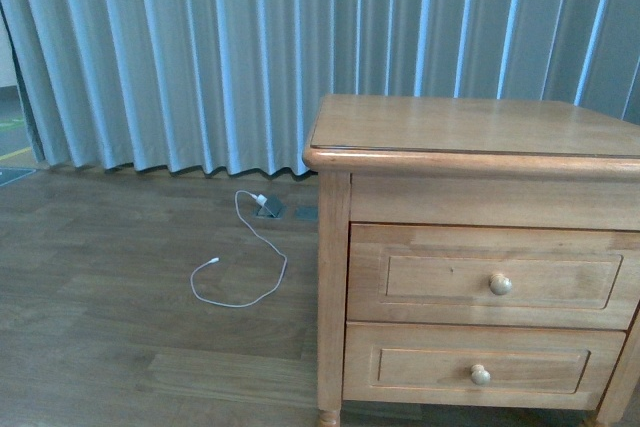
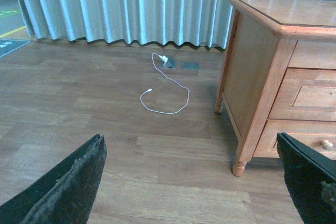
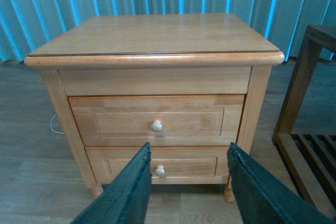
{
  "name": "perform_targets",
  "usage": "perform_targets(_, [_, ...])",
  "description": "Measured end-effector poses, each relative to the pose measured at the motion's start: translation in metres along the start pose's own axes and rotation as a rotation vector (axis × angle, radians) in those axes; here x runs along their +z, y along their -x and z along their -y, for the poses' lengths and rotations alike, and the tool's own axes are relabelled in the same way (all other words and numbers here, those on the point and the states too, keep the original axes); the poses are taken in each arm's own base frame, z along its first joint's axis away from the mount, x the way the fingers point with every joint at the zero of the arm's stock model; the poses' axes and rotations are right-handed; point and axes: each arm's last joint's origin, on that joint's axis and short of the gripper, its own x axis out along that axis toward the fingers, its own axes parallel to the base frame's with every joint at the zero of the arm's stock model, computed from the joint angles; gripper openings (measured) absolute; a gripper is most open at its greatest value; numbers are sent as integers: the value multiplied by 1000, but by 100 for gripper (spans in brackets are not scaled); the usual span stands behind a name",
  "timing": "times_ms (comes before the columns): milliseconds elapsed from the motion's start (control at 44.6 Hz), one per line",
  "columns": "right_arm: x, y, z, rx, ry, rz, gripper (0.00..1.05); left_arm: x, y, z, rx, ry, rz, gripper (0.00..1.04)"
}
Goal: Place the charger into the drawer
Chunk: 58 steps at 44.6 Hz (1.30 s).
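The right gripper (image 3: 186,182) fills the lower middle of the right wrist frame, its two dark fingers (image 3: 131,192) spread apart with nothing between them. Just above them in that frame sits the nightstand (image 3: 157,40), seen head-on. The drawer (image 3: 157,119), the taller upper one, is closed flush; it is light wood with a recessed panel and one round pale knob (image 3: 156,126) at its middle. The lower drawer (image 3: 157,165) is closed too, and partly hidden by the fingers.

The left gripper (image 2: 189,182) shows only as two dark fingers (image 2: 68,187) in the bottom corners of the left wrist frame, wide apart and empty, above bare wood floor (image 2: 105,145).

Only the right wrist view shows a dark slatted rack (image 3: 307,129) at the right edge. The front and left wrist views show a thin white cable (image 1: 240,267) lying looped on the floor, mid-left of the front frame, running up to a small white plug (image 1: 261,200) near the curtain (image 1: 200,47). Neither gripper appears in the front view.

The charger is visible in the front and left wrist views; the tabletop (image 1: 470,125) of the nightstand carries nothing.
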Motion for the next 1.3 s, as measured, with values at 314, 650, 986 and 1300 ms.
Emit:
perform_targets(314, [-17, 13, 0, 1, 13, 5, 2, 0, 0, 0, 0, 0, 0, 99])
perform_targets(650, [-33, 22, 0, 1, 14, 8, 2, 0, 0, 0, 0, 0, 0, 99])
perform_targets(986, [-37, 34, 1, 1, 14, -11, 2, 0, 0, 0, 0, 0, 0, 99])
perform_targets(1300, [-36, 36, 0, 2, 14, 7, 2, 0, 0, 0, 0, 0, 0, 99])
